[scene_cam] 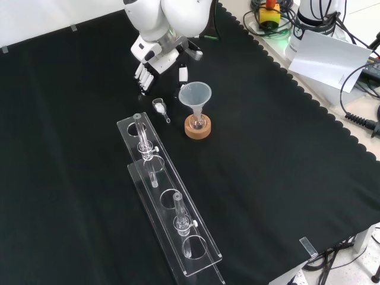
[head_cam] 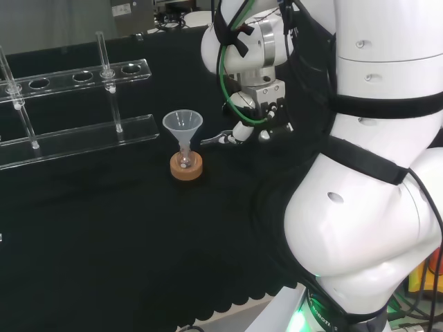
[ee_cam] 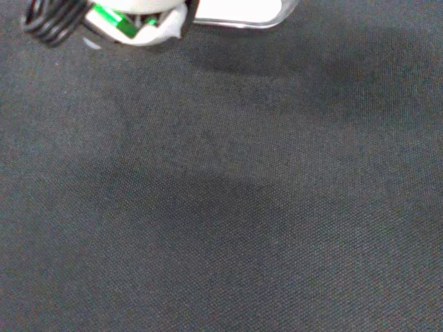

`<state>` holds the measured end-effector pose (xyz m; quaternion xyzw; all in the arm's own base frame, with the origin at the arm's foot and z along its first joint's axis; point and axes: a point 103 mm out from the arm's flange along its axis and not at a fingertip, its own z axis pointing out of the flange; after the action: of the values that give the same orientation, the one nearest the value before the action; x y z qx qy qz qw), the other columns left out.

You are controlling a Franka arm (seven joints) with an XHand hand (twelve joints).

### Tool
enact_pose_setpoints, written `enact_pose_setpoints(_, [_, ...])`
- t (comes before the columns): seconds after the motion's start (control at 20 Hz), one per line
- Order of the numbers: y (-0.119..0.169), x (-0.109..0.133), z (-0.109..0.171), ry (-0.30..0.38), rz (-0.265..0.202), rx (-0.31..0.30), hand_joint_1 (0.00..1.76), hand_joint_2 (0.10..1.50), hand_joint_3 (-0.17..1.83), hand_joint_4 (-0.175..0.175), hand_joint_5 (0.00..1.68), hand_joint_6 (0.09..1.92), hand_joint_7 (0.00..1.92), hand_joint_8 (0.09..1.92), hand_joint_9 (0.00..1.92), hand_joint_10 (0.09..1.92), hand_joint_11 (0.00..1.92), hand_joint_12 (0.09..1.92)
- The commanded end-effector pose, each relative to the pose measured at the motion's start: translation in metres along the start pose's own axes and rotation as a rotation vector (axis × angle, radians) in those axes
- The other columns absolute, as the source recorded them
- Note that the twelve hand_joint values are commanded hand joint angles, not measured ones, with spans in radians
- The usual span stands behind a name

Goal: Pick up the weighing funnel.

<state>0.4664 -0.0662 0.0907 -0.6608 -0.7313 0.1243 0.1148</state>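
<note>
The weighing funnel [scene_cam: 161, 108] is lying on the black-covered desk [scene_cam: 285, 178], just left of the funnel [scene_cam: 195, 95] in the front view. The robot hand [scene_cam: 153, 56] is hanging above and behind it, apart from it. Its fingers [scene_cam: 142, 75] are pointing down, straight and spread from the thumb [scene_cam: 183, 72], gripping nothing.

One weighing funnel is lying there. One funnel is standing mouth up with its stem in one small flask [scene_cam: 197, 122] on one cork ring [scene_cam: 197, 129]. One clear rack [scene_cam: 169, 196] is sitting nearer the camera than the funnel, carrying two glass tubes [scene_cam: 140, 132].

In the front view the weighing funnel's long axis is running from upper left to lower right, its wide scoop end facing the robot hand and its short stem pointing toward the rack.
</note>
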Motion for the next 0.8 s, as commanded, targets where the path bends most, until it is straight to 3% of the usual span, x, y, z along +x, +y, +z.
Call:
enact_pose_setpoints(0.05, [0.003, 0.0, 0.002, -0.013, 0.007, 0.001, 0.85, 0.65, 0.56, -0.062, 0.58, 0.09, 0.43, 0.73, 0.59, 0.6, 0.42, 1.29])
enact_pose_setpoints(0.8, [0.013, -0.01, 0.016, -0.012, 0.01, 0.019, 0.85, 0.65, 0.56, -0.057, 0.61, 0.12, 0.45, 0.72, 0.61, 0.61, 0.45, 1.29])
